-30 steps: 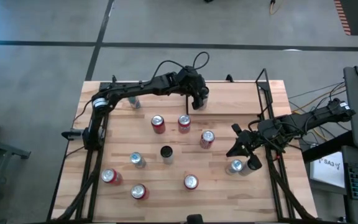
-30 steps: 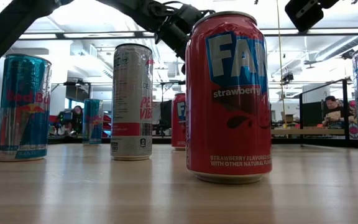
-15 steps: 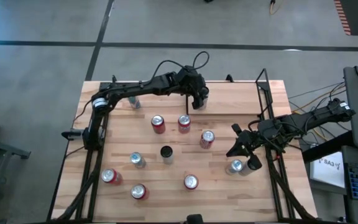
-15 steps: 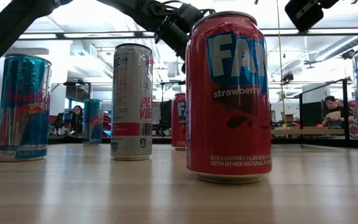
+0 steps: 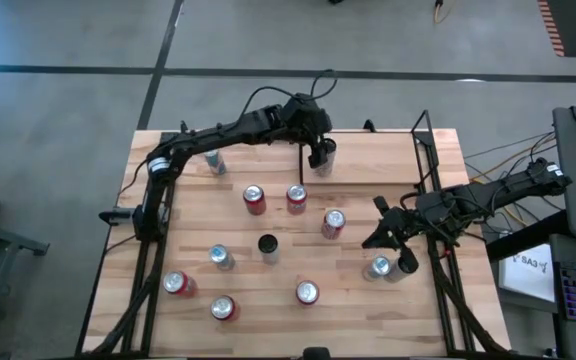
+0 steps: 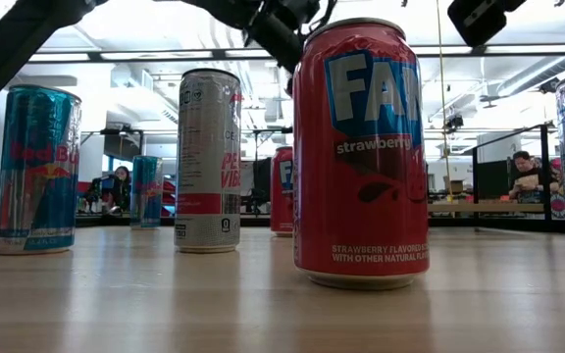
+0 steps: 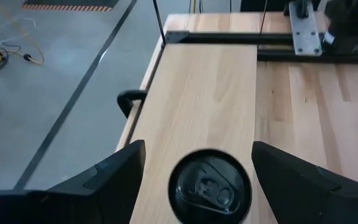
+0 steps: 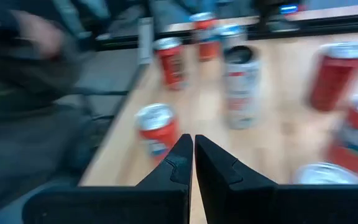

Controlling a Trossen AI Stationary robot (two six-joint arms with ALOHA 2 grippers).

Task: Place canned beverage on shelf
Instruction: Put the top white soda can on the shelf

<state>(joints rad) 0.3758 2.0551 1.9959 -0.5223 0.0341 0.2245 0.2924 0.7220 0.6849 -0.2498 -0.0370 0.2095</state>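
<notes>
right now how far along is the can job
Done: one dark-topped can stands upright on the shelf. In hand: the left gripper is open above that can, fingers on either side and clear of it, so it looks released. The right gripper is shut and empty at the table's right side. Left: other cans, such as a red one, are on the tabletop.

The pale butcher-block wooden worktop (image 5: pixel 388 315) looks smooth and matt. The red strawberry-soda metal can (image 6: pixel 362 152) is glossy (light glints off it). The light-wood shelf (image 7: pixel 194 93) has thin black metal rods.
</notes>
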